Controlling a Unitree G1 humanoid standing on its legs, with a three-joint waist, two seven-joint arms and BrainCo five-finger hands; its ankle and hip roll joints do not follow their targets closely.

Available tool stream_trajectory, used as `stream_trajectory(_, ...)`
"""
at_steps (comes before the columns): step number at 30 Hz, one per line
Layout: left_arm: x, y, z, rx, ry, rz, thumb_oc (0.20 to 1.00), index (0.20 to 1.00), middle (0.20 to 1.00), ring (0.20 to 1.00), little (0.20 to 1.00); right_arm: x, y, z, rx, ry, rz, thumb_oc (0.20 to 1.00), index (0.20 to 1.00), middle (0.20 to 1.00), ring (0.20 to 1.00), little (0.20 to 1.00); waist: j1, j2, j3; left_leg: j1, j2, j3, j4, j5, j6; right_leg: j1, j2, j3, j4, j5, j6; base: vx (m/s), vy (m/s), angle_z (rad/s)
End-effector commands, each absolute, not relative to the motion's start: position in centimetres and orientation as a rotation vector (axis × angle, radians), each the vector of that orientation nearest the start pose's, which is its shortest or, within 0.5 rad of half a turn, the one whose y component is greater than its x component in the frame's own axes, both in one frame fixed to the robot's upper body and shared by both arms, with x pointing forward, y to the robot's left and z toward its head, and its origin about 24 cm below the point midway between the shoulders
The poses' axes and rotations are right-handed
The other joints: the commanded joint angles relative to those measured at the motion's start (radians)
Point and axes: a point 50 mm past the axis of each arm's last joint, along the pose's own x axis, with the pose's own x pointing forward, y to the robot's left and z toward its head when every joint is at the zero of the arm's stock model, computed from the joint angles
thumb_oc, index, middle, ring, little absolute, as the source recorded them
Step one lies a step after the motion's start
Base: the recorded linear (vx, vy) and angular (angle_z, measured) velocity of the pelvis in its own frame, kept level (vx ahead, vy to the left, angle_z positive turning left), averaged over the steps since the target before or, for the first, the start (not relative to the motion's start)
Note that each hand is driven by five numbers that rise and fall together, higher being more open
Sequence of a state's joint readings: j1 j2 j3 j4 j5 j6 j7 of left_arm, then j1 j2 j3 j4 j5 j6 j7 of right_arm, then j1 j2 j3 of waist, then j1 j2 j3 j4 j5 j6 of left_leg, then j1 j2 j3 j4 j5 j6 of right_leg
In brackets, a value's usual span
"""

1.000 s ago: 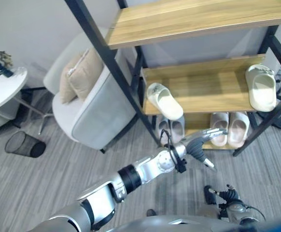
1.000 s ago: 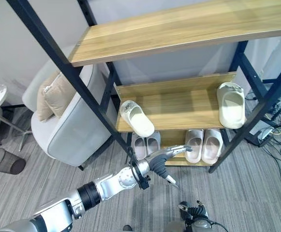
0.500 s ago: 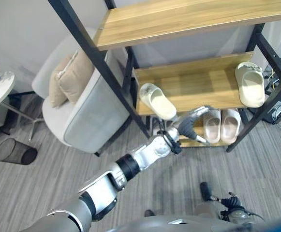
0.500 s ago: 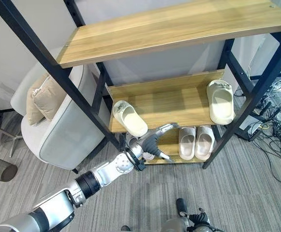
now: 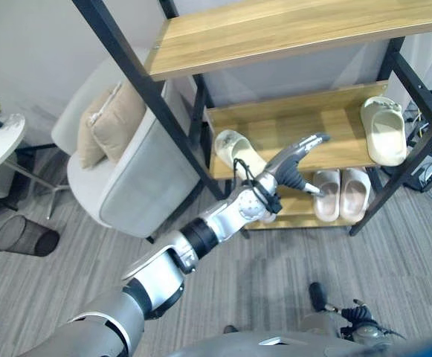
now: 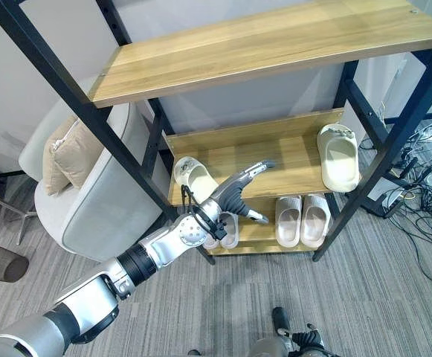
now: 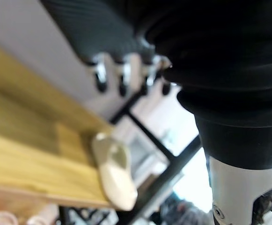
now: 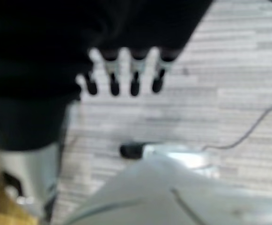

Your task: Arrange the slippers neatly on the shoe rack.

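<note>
Nearest, right hand (image 8: 121, 75): hung low above the striped floor (image 8: 248, 61), fingers straight and loose, holding nothing.
Left hand (image 6: 239, 187): reached out in front of the middle shelf (image 6: 275, 152), fingers extended and spread, empty.
Skewed slipper (image 6: 189, 172): lay at the left end of the middle shelf, just behind and left of the left hand, partly hidden by it; contact could not be told.
Long axis: ran diagonally, heel end hanging past the front edge.
Nearer arm: the left, by far.
Lower shelf: a pair (image 6: 300, 217) side by side at the right end, another pair (image 6: 223, 229) behind the left hand.
Far slipper (image 5: 383, 131): sat at the right end of the middle shelf, pointing front to back.
Left wrist view: showed straight fingers (image 7: 121, 77) and the far slipper beyond, not the skewed one.
</note>
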State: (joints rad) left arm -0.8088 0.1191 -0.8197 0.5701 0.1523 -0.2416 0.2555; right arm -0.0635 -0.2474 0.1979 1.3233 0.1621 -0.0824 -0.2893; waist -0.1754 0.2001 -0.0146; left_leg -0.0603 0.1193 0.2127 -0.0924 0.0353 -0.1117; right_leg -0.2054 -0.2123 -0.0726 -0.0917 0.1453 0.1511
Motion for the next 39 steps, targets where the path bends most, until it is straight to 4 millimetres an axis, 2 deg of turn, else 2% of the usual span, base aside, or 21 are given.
stream_trajectory(1,35.1,-1.5,15.0,0.677,-0.569,-0.437,1.0,1.0,1.0,1.0,1.0,10.6,-23.6,-15.7,-0.382,1.152,-0.304,1.0,1.0,1.0,1.0,1.0,-0.016,0.002,0.018,-0.051,0.038,-0.074,0.005,0.021,-0.081,0.043,-0.018,-0.057,0.01,-0.104,0.058,-0.05,0.019,-0.05)
stream_trajectory(7,38.2,0.8,17.7,0.832,-0.564,-0.283,1.0,1.0,1.0,1.0,1.0,11.9,-23.5,-15.4,-0.39,1.112,-0.299,1.0,1.0,1.0,1.0,1.0,-0.02,0.018,0.026,-0.108,0.042,-0.06,0.005,0.037,-0.084,-0.044,-0.014,-0.029,0.03,-0.091,0.059,-0.05,0.01,-0.14)
stream_trajectory(8,39.1,1.9,18.6,0.894,-0.563,-0.231,1.0,1.0,1.0,1.0,1.0,12.5,-23.3,-15.2,-0.393,1.094,-0.293,1.0,1.0,1.0,1.0,1.0,-0.019,0.019,0.036,-0.125,0.047,-0.059,0.005,0.044,-0.085,-0.071,-0.014,-0.022,0.043,-0.09,0.059,-0.05,-0.005,-0.08)
stream_trajectory(9,39.1,1.9,18.6,0.894,-0.563,-0.23,1.0,1.0,1.0,1.0,1.0,12.6,-23.3,-15.2,-0.393,1.094,-0.293,1.0,1.0,1.0,1.0,1.0,-0.018,0.019,0.035,-0.126,0.047,-0.058,0.005,0.045,-0.085,-0.073,-0.014,-0.021,0.044,-0.091,0.059,-0.07,-0.012,-0.07)
stream_trajectory(10,39.9,3.2,19.9,0.935,-0.563,-0.167,1.0,1.0,1.0,1.0,1.0,13.1,-23.2,-15.1,-0.392,1.078,-0.289,1.0,1.0,1.0,1.0,1.0,-0.018,0.019,0.045,-0.142,0.052,-0.056,0.005,0.05,-0.087,-0.097,-0.013,-0.016,0.053,-0.09,0.058,-0.03,-0.009,-0.09)
stream_trajectory(11,39.9,3.2,19.9,0.935,-0.564,-0.167,1.0,1.0,1.0,1.0,1.0,13.1,-23.2,-15.1,-0.392,1.078,-0.289,1.0,1.0,1.0,1.0,1.0,-0.017,0.019,0.045,-0.143,0.052,-0.055,0.005,0.05,-0.087,-0.099,-0.012,-0.015,0.055,-0.091,0.057,-0.04,-0.028,-0.1)
stream_trajectory(14,40.8,5.0,22.3,0.946,-0.58,-0.068,1.0,1.0,1.0,1.0,1.0,13.6,-22.8,-15.0,-0.381,1.061,-0.279,1.0,1.0,1.0,1.0,1.0,-0.012,0.014,0.058,-0.165,0.065,-0.054,0.005,0.061,-0.091,-0.128,-0.008,-0.013,0.07,-0.092,0.055,-0.03,-0.029,-0.08)
stream_trajectory(16,40.9,5.3,22.5,0.953,-0.576,-0.051,1.0,1.0,1.0,1.0,1.0,13.7,-22.7,-15.0,-0.379,1.056,-0.275,1.0,1.0,1.0,1.0,1.0,-0.012,0.013,0.061,-0.171,0.067,-0.053,0.005,0.065,-0.092,-0.138,-0.007,-0.014,0.074,-0.091,0.055,-0.03,-0.014,-0.06)
stream_trajectory(17,41.3,6.5,23.6,1.04,-0.598,-0.011,1.0,1.0,1.0,1.0,1.0,14.0,-22.8,-14.8,-0.388,1.046,-0.268,1.0,1.0,1.0,1.0,1.0,-0.009,0.01,0.064,-0.184,0.07,-0.056,0.005,0.069,-0.094,-0.152,-0.006,-0.012,0.077,-0.088,0.056,0.0,0.0,0.0)
stream_trajectory(19,41.3,6.5,23.7,1.041,-0.598,-0.01,1.0,1.0,1.0,1.0,1.0,14.0,-22.7,-14.8,-0.387,1.045,-0.268,1.0,1.0,1.0,1.0,1.0,-0.009,0.01,0.064,-0.185,0.07,-0.056,0.005,0.069,-0.094,-0.153,-0.006,-0.011,0.078,-0.088,0.056,-0.01,-0.008,-0.02)
stream_trajectory(20,41.7,8.0,24.5,1.084,-0.586,0.052,1.0,1.0,1.0,1.0,1.0,14.4,-22.8,-14.7,-0.396,1.03,-0.259,1.0,1.0,1.0,1.0,1.0,-0.004,0.004,0.066,-0.198,0.075,-0.058,0.005,0.071,-0.094,-0.169,-0.002,-0.014,0.083,-0.086,0.055,-0.03,-0.024,-0.04)
stream_trajectory(22,42.0,9.3,25.2,1.075,-0.56,0.112,1.0,1.0,1.0,1.0,1.0,14.9,-22.5,-14.5,-0.403,1.014,-0.247,1.0,1.0,1.0,1.0,1.0,0.0,-0.002,0.071,-0.212,0.078,-0.061,0.005,0.075,-0.095,-0.182,0.0,-0.015,0.086,-0.084,0.056,-0.04,-0.024,-0.03)
stream_trajectory(24,42.1,9.5,25.6,1.074,-0.563,0.125,1.0,1.0,1.0,1.0,1.0,15.0,-22.5,-14.5,-0.401,1.014,-0.244,1.0,1.0,1.0,1.0,1.0,0.001,-0.003,0.074,-0.217,0.079,-0.063,0.005,0.077,-0.096,-0.188,0.0,-0.017,0.087,-0.084,0.055,0.0,0.0,0.0)
stream_trajectory(26,42.1,10.0,26.5,1.146,-0.584,0.151,1.0,1.0,1.0,1.0,1.0,15.0,-22.6,-14.5,-0.399,1.015,-0.242,1.0,1.0,1.0,1.0,1.0,0.006,-0.01,0.081,-0.234,0.081,-0.068,0.005,0.081,-0.097,-0.206,0.001,-0.018,0.09,-0.08,0.055,0.0,0.0,0.0)
stream_trajectory(34,41.8,9.9,28.2,1.234,-0.658,0.152,1.0,1.0,1.0,1.0,1.0,15.7,-22.8,-14.2,-0.389,0.993,-0.236,1.0,1.0,1.0,1.0,1.0,0.019,-0.019,0.094,-0.26,0.085,-0.078,0.005,0.085,-0.097,-0.228,-0.002,-0.024,0.097,-0.078,0.054,0.0,0.001,0.01)
stream_trajectory(36,41.8,10.0,27.8,1.164,-0.622,0.154,1.0,1.0,1.0,1.0,1.0,16.0,-22.6,-14.1,-0.384,0.983,-0.232,1.0,1.0,1.0,1.0,1.0,0.025,-0.021,0.097,-0.264,0.084,-0.082,0.005,0.084,-0.095,-0.233,-0.001,-0.025,0.1,-0.081,0.053,0.0,0.004,0.1)
stream_trajectory(39,41.8,9.7,28.4,1.262,-0.654,0.17,1.0,1.0,1.0,1.0,1.0,16.2,-22.7,-14.0,-0.393,0.977,-0.228,1.0,1.0,1.0,1.0,1.0,0.026,-0.023,0.101,-0.265,0.085,-0.084,0.005,0.084,-0.096,-0.234,-0.001,-0.025,0.103,-0.08,0.055,0.01,0.001,0.04)
